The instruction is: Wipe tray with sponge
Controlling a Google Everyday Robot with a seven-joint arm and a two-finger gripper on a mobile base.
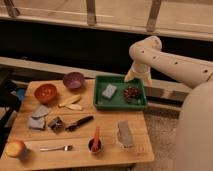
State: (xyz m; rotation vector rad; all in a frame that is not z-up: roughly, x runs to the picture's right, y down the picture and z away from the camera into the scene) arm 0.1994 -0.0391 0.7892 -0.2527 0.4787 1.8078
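The cream-white gripper [137, 76] hovers at the back of the green plastic tray [119, 104] (open). The grey-blue rectangular sponge [109, 91] looks light and squashy; pinch across its width.

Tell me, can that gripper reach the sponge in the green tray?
Probably yes. The gripper hangs over the tray's far right corner; the sponge lies uncovered in its left half, with the brown clump beside it, not on top.

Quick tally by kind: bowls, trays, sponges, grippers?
Bowls: 2, the purple bowl and the orange bowl
Trays: 1, the green tray
Sponges: 1, the sponge, lying in the tray
Grippers: 1, the gripper, at the tray's far right edge
Total: 5
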